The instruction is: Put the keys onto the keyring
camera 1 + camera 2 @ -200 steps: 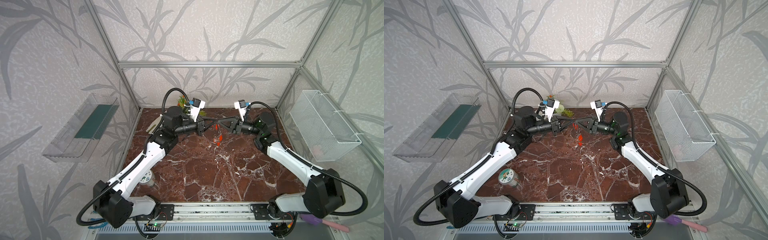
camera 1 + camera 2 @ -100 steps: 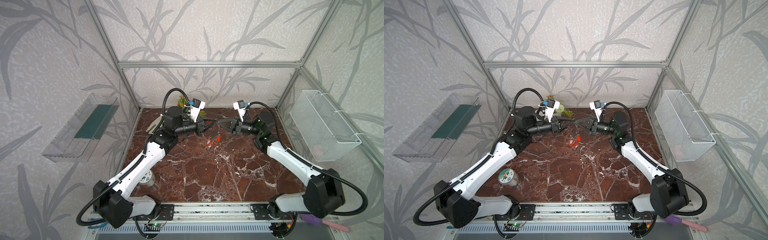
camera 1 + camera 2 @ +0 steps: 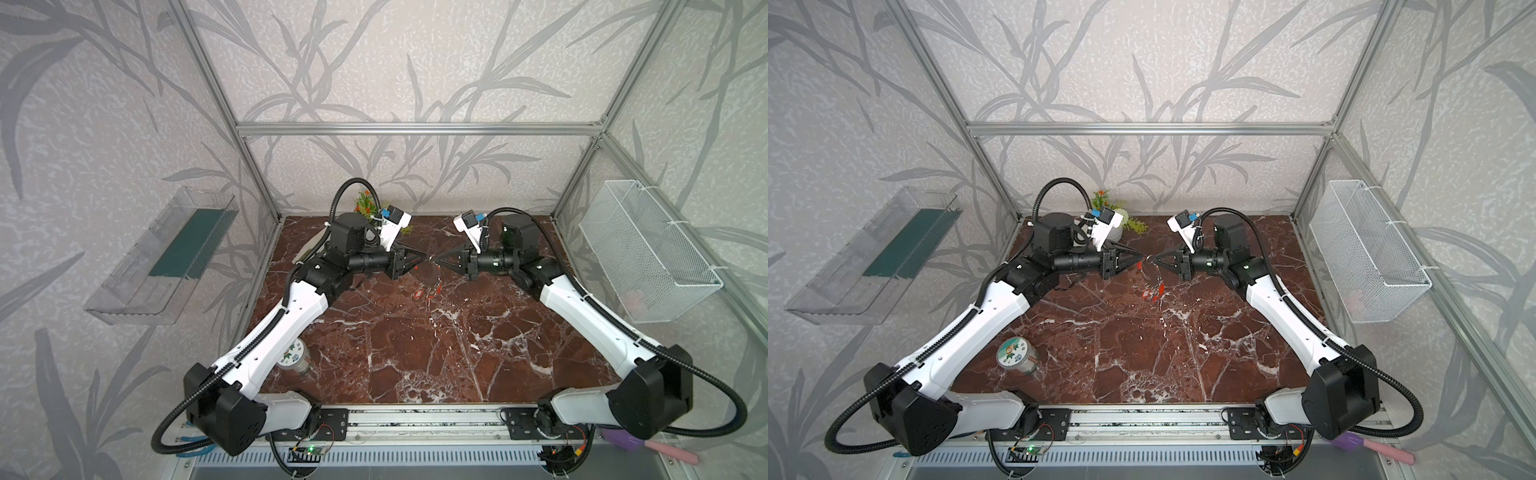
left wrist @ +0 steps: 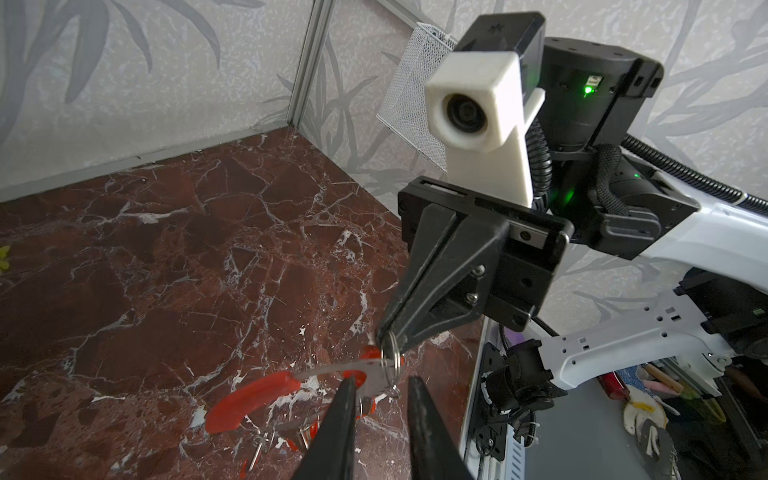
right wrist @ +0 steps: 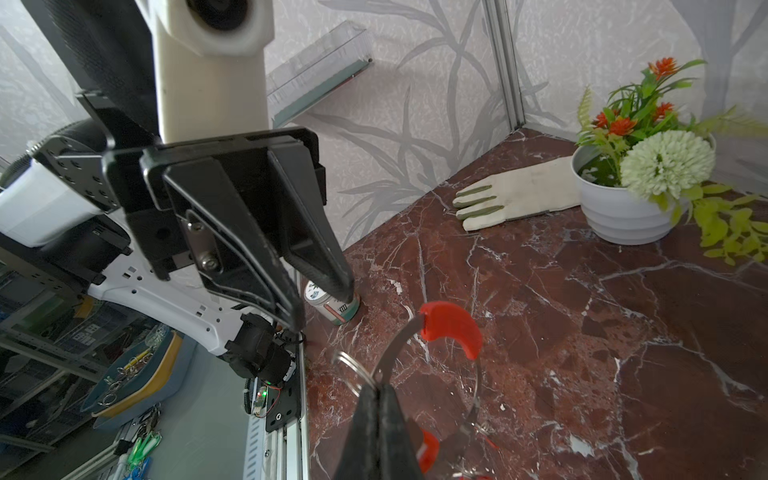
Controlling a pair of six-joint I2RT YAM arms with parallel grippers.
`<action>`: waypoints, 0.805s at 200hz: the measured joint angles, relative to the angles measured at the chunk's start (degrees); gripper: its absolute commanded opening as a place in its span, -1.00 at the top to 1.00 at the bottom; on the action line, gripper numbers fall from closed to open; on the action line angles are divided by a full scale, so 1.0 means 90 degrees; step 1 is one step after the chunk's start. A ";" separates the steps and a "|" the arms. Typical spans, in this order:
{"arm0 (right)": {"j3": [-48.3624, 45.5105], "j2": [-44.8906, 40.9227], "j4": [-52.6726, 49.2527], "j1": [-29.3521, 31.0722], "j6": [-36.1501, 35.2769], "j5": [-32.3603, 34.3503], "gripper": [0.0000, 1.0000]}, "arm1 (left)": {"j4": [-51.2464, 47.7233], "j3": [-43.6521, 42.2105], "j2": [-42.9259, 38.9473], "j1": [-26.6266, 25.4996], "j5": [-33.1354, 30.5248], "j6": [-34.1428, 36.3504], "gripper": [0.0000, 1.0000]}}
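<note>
1. Left claw (image 4: 380,384): fingers spread a little, just short of the keyring (image 4: 249,399) and gripping nothing.
2. Keyring: hangs in the air between the two claws, over the far middle of the surface (image 3: 415,353).
3. Keys (image 3: 1148,294): red tags dangle under the hoop — judged already threaded; no loose key seen on the surface.
4. Right claw (image 5: 376,390): pressed together, pinching the keyring's grey wire; it alone carries the hoop.
5. Remaining, by my reading: check the hoop is closed, then set it down. Whether it is closed, cannot tell.
</note>
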 measured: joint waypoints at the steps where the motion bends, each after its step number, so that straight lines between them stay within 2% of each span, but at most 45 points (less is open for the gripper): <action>1: 0.0012 0.0000 -0.0027 0.0007 -0.0024 0.0007 1.00 | -0.0017 0.0007 0.0000 0.0000 0.0000 0.0010 0.51; 33: 0.0452 0.0010 -0.1336 0.0321 -0.1069 0.0646 1.00 | -0.0493 0.0146 0.0109 -0.0002 0.0104 0.0240 0.51; 67: 0.0755 0.0090 -0.2069 0.0651 -0.1756 0.1409 1.00 | -0.0891 0.0189 0.0325 -0.0027 0.0165 0.0345 0.51; 111: 0.0799 0.0194 -0.2409 0.0821 -0.2072 0.1940 1.00 | -0.1302 0.0355 0.0619 -0.0121 0.0236 0.0461 0.54; 161: 0.0804 0.0216 -0.2443 0.0896 -0.2181 0.2198 1.00 | -0.1557 0.0359 0.0712 -0.0236 0.0316 0.0580 0.56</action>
